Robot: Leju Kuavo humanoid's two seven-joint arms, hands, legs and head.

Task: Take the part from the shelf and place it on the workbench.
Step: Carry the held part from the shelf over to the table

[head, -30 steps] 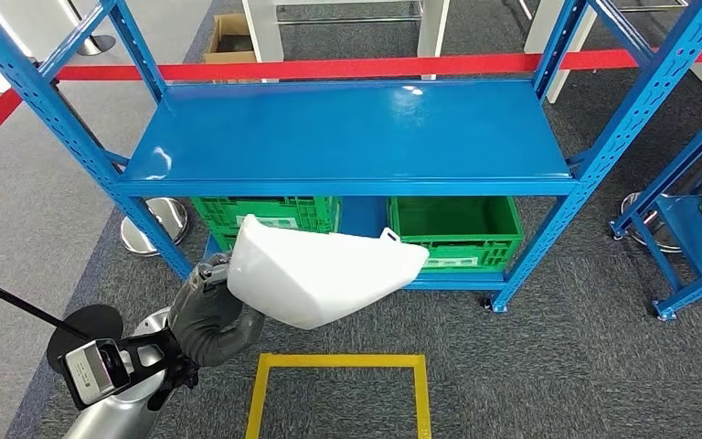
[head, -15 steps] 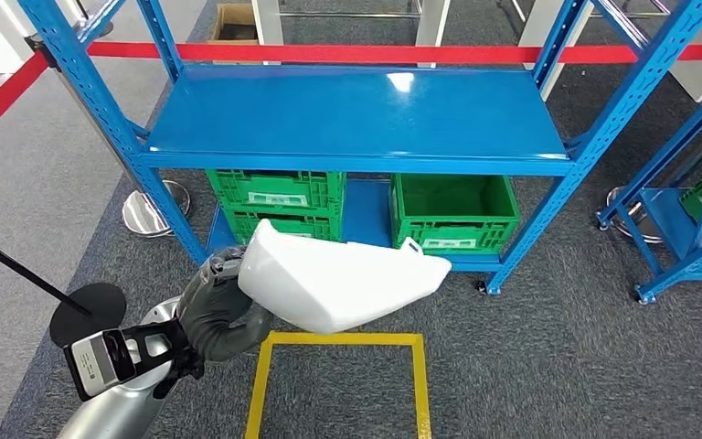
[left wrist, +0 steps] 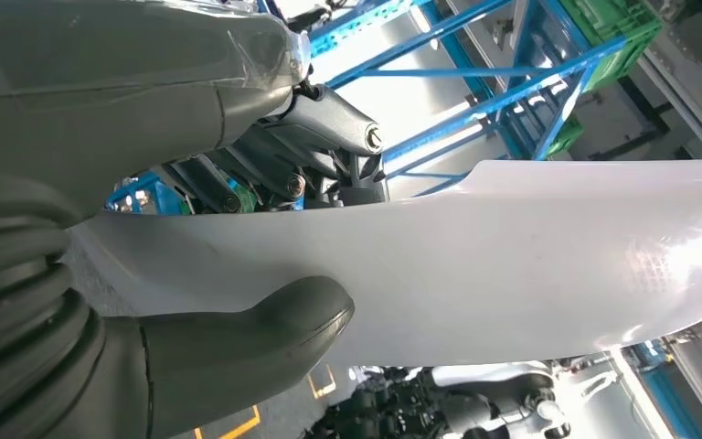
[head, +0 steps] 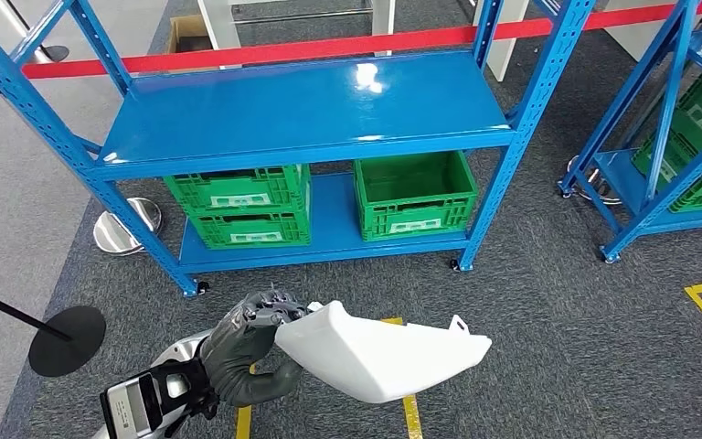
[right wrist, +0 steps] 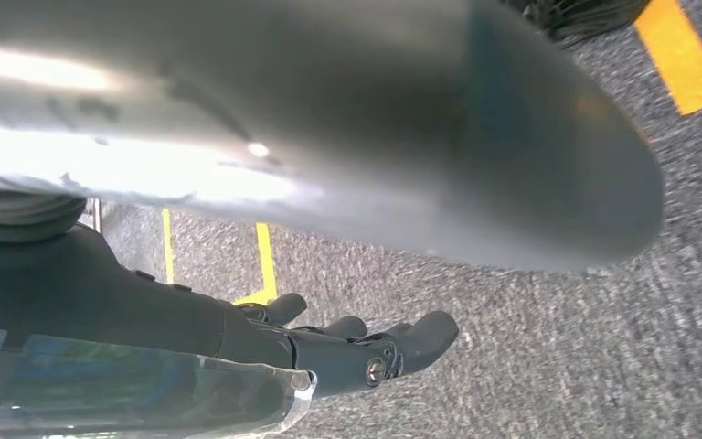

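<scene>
**White part held in the left hand, in front of the blue shelf**

While the left hand (head: 254,343) grips one end of the white part (head: 388,350), the part juts out to the robot's right, held in the air above the grey carpet (head: 548,302) and well short of the blue shelf (head: 311,114). From the left wrist view, the thick grey thumb (left wrist: 265,334) presses against one face of the part (left wrist: 530,265) and the darker fingers (left wrist: 320,123) close over its edge from the other side, so the shell is pinched between them. A small tab stands up near the far end of the part, seen from the head view.

The shelf's upper board is bare and glossy. Its lower board carries two stacked green crates (head: 239,206) on the left and a single open green crate (head: 413,194) on the right, set apart from each other. Yellow floor tape (head: 409,413) runs under the part. A second blue rack (head: 667,137) with more green crates stands off to the right, and a red barrier strip (head: 329,48) stretches behind the shelf. A black round post base (head: 67,340) sits on the carpet to the left.

The right hand (right wrist: 347,352) hangs over the carpet with its fingers loosely extended and apart, holding nothing.
</scene>
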